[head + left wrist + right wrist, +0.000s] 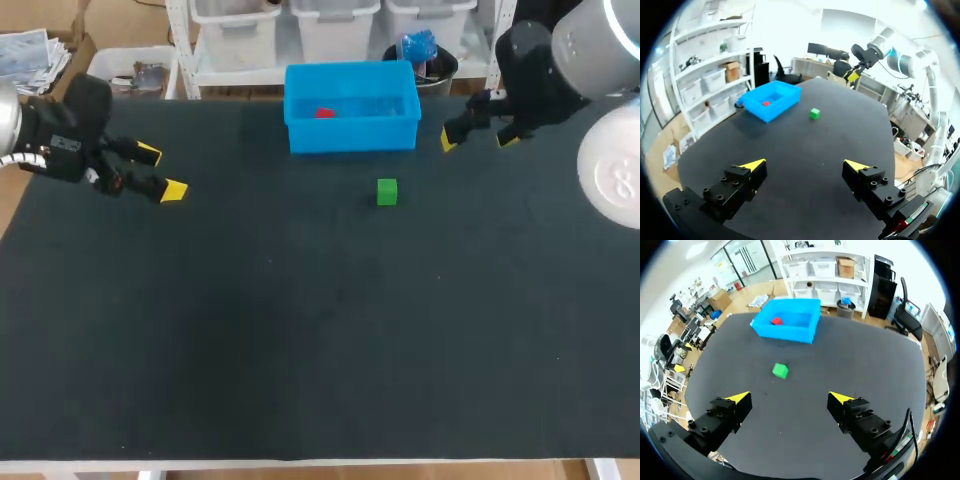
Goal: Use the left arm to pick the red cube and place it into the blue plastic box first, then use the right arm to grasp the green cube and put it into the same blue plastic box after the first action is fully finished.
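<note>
The red cube point(325, 113) lies inside the blue plastic box point(352, 134) at the table's back middle, also seen as the red cube point(766, 103) in the box point(785, 101) and the red cube point(776, 320) in the box point(807, 333). The green cube point(387, 191) point(814, 113) point(780, 370) rests on the dark mat in front of the box. My left gripper point(160, 172) point(805, 167) hangs open and empty at the far left. My right gripper point(478, 138) point(788, 399) is open and empty beside the box's right end, with the green cube ahead of it.
The black table mat point(300, 330) spreads wide and flat toward the front edge. My right arm's white links point(610, 170) overhang the table's right side.
</note>
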